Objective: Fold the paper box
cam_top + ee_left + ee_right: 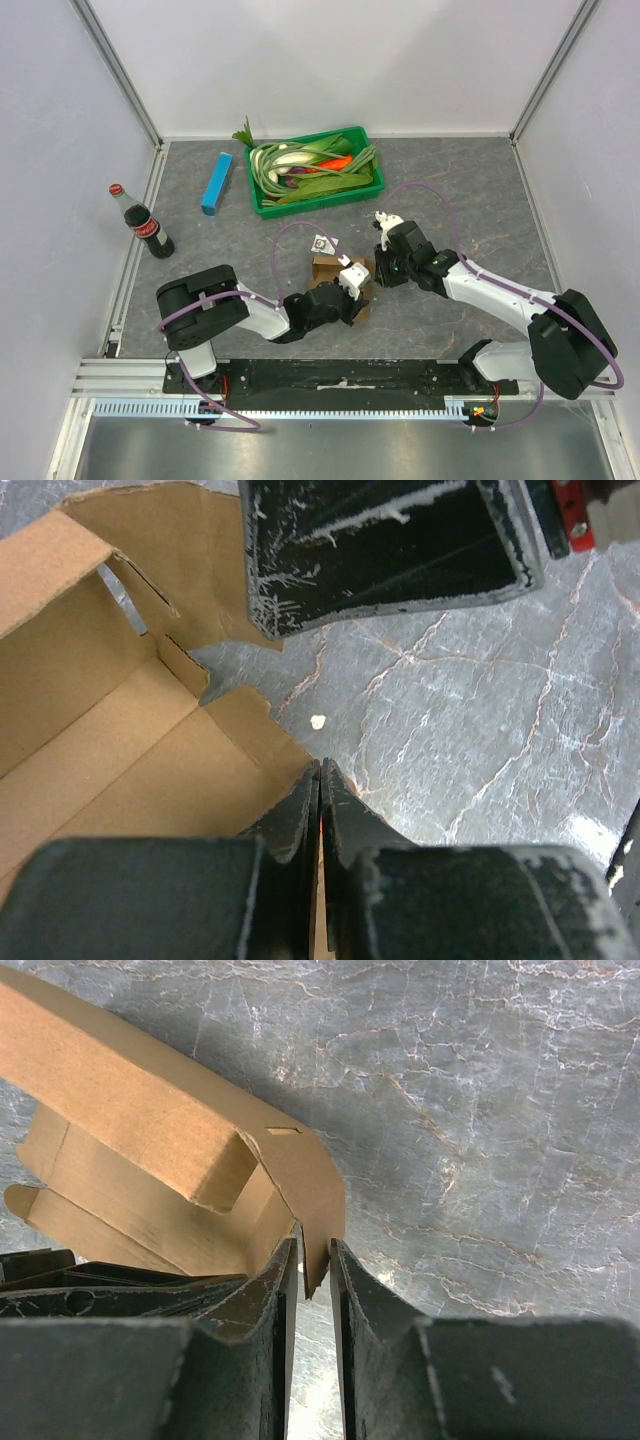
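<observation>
The paper box [326,268] is a brown cardboard piece, partly raised, lying mid-table between both arms. My left gripper [350,291] is shut on its near right wall; in the left wrist view the fingertips [320,765] pinch the thin cardboard edge, with the box's inside [100,730] to the left. My right gripper [384,268] is at the box's right side. In the right wrist view its jaws [315,1250] stand a narrow gap apart with a rounded flap [310,1190] of the box [130,1090] hanging between them. The right gripper's finger [390,550] shows at the top of the left wrist view.
A tiny white card [322,242] lies just behind the box. A green tray [300,204] of vegetables stands at the back. A blue box [216,183] lies to its left. A cola bottle [150,228] stands at the far left.
</observation>
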Controlling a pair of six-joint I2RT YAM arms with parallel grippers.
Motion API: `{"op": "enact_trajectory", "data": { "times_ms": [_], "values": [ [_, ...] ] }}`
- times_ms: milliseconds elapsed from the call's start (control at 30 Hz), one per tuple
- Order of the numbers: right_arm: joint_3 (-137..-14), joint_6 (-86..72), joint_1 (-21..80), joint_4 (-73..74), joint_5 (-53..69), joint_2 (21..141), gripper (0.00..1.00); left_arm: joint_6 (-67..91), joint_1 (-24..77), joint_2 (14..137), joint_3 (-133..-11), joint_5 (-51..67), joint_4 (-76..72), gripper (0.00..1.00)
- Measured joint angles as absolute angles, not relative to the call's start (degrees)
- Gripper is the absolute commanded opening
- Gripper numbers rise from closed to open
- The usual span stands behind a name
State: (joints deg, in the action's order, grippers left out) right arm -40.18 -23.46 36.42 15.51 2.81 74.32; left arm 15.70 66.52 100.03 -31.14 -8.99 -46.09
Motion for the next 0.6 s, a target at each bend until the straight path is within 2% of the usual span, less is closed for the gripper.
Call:
{"op": "enact_trajectory", "data": {
  "times_ms": [300,400,467,600],
  "values": [
    [-39.77,-23.90,36.71,15.00,3.07,74.39,0.16,15.75,66.52,102.61,-31.73,-11.73,-47.05,0.02],
    [-39.77,-24.10,37.17,14.98,3.01,74.61,0.09,15.77,66.52,103.22,-31.88,-12.84,-47.59,0.02],
    [-39.79,-24.49,37.52,15.03,2.98,74.89,0.00,15.86,66.52,103.88,-32.23,-13.45,-48.18,0.02],
    [-40.49,-26.13,38.35,15.57,2.59,75.50,0.00,16.36,66.61,104.55,-32.47,-14.15,-49.17,0.02]
  ]
}}
